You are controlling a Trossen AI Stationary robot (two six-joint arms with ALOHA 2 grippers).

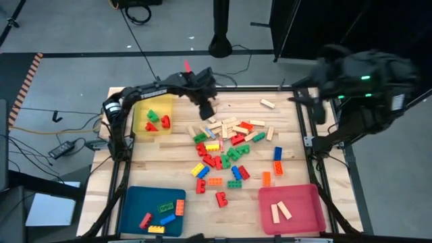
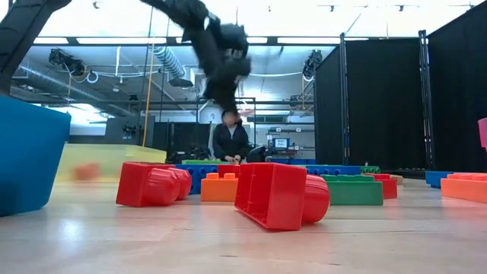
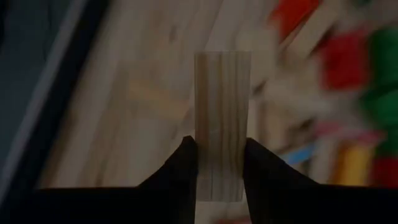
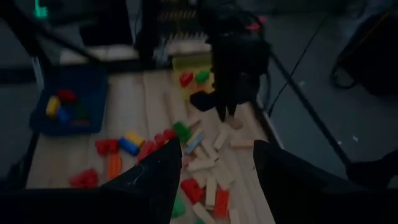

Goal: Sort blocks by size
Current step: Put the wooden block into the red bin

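A wooden bench (image 1: 169, 169) seen from above, with a loose heap of blocks (image 1: 226, 145) at its middle: studded plastic bricks in red, green, blue, yellow and orange mixed with pale wooden bars. The left pincer (image 1: 207, 110) hangs over the far edge of the heap, reaching in from the left side. Its two dark fingers (image 3: 180, 171) are clamped on a pale wooden bar (image 3: 222, 124), which stands on end between them, seen clearly in the left wrist view. The right pincer (image 4: 214, 165) is moving at the bench's far right corner, raised, its fingers apart with nothing between them.

A yellow tray (image 1: 138, 115) at the far left holds small red and green bricks. A blue tray (image 1: 131, 202) at the near left holds red, green, blue, orange and yellow bricks. A pink tray (image 1: 304, 216) at the near right holds two wooden bars lying side by side. One wooden bar (image 1: 268, 104) lies alone near the far right of the bench, apart from the heap.

In the low view, large red bricks (image 2: 278, 194) lie close to the camera, and a person (image 2: 230, 137) is in the room beyond the bench
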